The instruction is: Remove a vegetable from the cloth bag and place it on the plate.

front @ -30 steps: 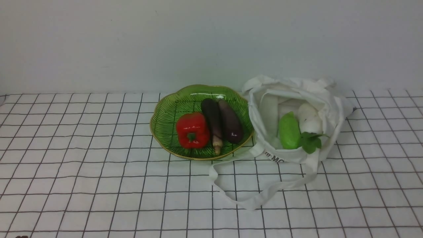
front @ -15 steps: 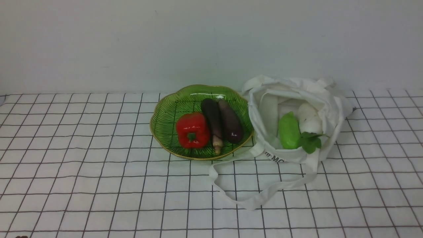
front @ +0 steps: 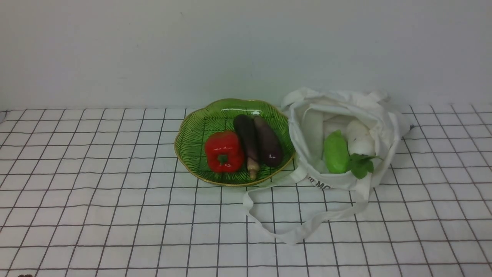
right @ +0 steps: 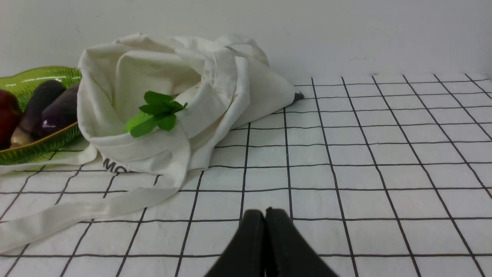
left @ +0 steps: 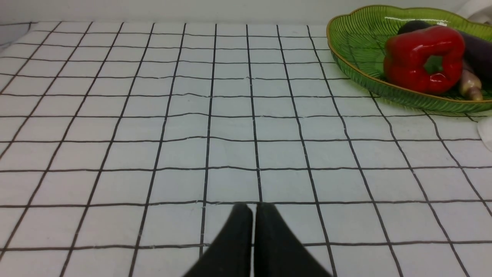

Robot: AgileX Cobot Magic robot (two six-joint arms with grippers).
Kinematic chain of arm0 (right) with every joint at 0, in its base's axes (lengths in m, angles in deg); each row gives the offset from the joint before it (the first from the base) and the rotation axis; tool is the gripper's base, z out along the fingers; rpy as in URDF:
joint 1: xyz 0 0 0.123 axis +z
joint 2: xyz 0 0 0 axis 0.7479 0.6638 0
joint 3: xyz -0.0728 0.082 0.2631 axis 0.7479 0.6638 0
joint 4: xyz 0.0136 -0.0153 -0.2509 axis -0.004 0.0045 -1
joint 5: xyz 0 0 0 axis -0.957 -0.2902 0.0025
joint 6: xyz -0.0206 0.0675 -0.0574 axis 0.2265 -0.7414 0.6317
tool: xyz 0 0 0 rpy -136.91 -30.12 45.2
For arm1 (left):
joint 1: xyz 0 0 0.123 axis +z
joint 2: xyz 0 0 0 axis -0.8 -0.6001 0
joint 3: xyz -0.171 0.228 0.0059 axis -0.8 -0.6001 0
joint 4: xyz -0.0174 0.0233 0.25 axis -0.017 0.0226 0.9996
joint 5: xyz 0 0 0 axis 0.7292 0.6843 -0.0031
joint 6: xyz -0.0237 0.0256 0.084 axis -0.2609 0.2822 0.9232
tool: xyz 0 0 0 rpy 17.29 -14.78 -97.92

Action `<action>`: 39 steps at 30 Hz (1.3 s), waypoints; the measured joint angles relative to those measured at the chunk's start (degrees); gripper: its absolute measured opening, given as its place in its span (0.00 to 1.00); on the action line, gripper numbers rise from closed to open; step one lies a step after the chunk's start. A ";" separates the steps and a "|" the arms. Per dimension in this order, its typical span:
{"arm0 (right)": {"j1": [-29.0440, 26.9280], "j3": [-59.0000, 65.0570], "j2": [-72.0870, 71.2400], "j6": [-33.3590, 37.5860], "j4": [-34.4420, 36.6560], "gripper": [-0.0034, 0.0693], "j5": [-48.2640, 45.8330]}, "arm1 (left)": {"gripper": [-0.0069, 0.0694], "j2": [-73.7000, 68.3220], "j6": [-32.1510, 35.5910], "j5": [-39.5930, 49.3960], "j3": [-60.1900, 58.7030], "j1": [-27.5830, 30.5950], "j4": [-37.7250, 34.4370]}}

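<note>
The slender dark vegetable with a pale tan stub lies on the green plate, between a red pepper and a glossier purple eggplant. The white cloth bag lies open to the right of the plate. My left gripper is shut and empty over the checked cloth, well short of the plate. My right gripper is shut and empty, in front of the bag. Neither gripper shows in the front view.
Inside the bag lie a light green oblong vegetable, a white vegetable and a green leafy sprig. The bag's long strap loops forward over the cloth. A plain wall stands behind.
</note>
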State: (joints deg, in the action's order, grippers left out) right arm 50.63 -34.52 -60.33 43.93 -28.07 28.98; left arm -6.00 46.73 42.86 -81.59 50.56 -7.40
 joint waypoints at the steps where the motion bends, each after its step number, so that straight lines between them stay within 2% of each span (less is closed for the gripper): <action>1: 0.00 0.00 0.00 0.00 0.00 0.03 0.00 | 0.08 0.00 0.00 0.00 0.00 0.00 0.00; 39: 0.00 0.00 0.00 -0.85 0.00 0.03 0.00 | 0.08 0.00 0.00 0.00 0.00 0.00 0.00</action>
State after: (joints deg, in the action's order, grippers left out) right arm 50.63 -34.52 -60.33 43.08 -28.07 28.98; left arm -6.00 46.73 42.86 -81.59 50.56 -7.40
